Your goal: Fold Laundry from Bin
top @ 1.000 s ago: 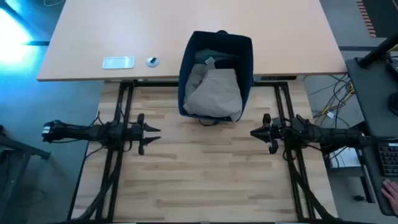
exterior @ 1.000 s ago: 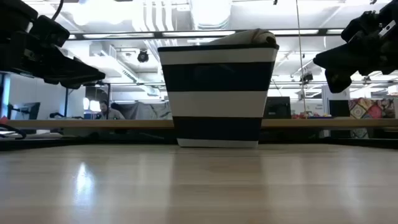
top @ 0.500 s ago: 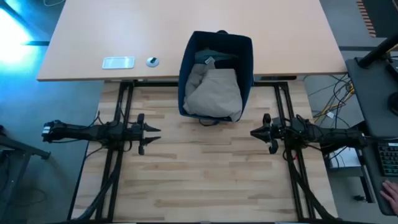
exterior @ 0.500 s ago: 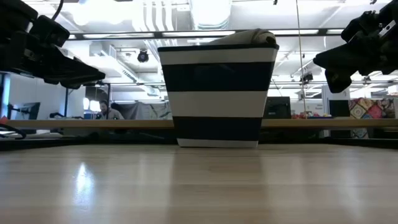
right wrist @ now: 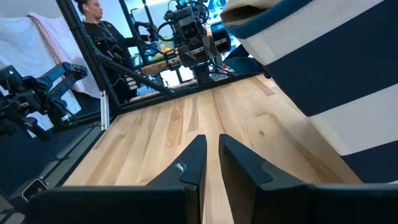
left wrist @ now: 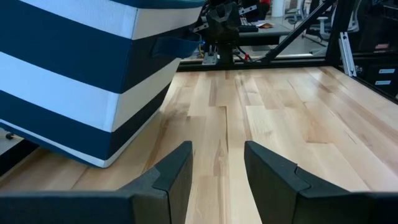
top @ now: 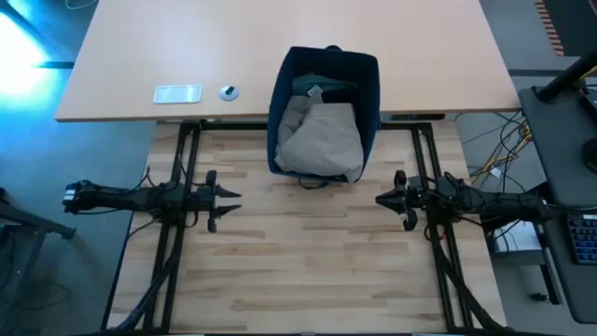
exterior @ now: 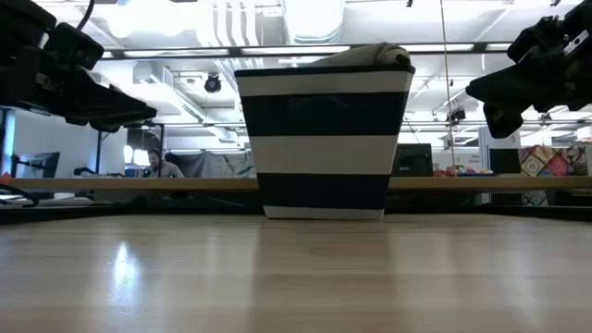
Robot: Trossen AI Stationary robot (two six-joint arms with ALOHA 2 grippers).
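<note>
The bin [top: 371, 103], navy with white stripes [exterior: 324, 139], stands on its base at the far middle of the wood table. The laundry fills it. A beige garment [top: 322, 135] lies on top and spills over the near rim. Darker cloth [top: 331, 86] and a small grey piece [top: 311, 91] show behind it. My left gripper [top: 231, 198] hovers level at the table's left and points toward the right edge, open with nothing between its fingers [left wrist: 217, 149]. My right gripper [top: 381, 199] hovers level at the right and points toward the left edge, shut on nothing [right wrist: 212, 140].
A flat white device [top: 177, 93] and a small round object [top: 229, 91] lie on the tan desk beyond the wood table. Bare wood [top: 308, 252] stretches between and in front of the grippers. A person [right wrist: 93, 15] is in the room behind.
</note>
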